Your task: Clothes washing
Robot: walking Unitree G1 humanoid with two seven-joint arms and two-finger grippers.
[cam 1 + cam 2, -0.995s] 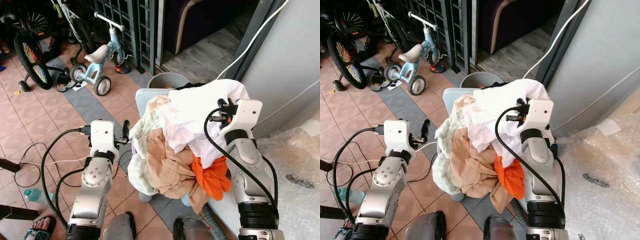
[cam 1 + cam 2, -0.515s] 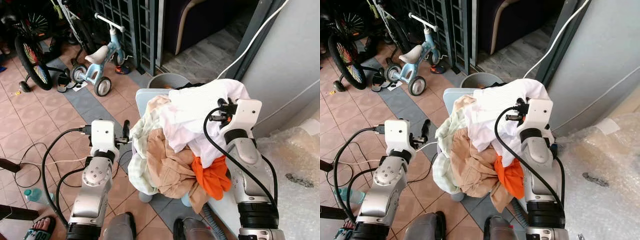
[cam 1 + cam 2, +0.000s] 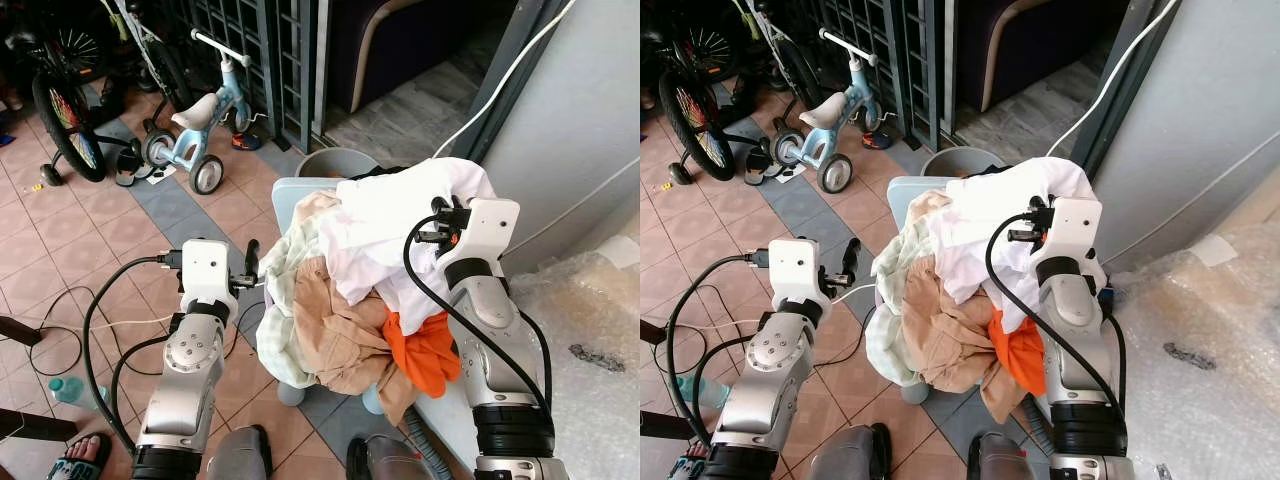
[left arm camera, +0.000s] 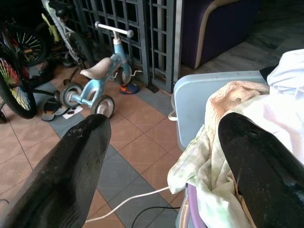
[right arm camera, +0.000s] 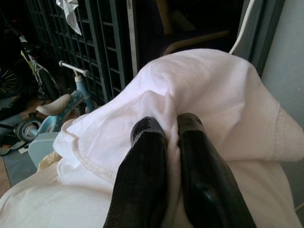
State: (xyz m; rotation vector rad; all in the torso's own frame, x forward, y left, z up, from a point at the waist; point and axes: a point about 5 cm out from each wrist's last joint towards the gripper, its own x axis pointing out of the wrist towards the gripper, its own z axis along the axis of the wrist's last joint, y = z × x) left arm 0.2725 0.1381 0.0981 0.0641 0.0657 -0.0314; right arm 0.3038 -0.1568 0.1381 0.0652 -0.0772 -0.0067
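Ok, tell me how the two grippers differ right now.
The left gripper is open, fingers spread wide and holding nothing; the right gripper is shut on the white garment. The left hovers at the side of the laundry pile; the right sits at its top. Both have two long black fingers on silver arms.

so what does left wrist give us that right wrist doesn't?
Left wrist view: the left gripper with fingers spread wide, the pale blue plastic surface seen along its rim, a pale green patterned cloth hanging over that edge, and a white cable on the tiled floor.

Right wrist view: the right gripper with fingers pinched on a fold of the white cotton garment topping the pile.

Both: the light blue child's tricycle and the dark metal grille gate behind it.
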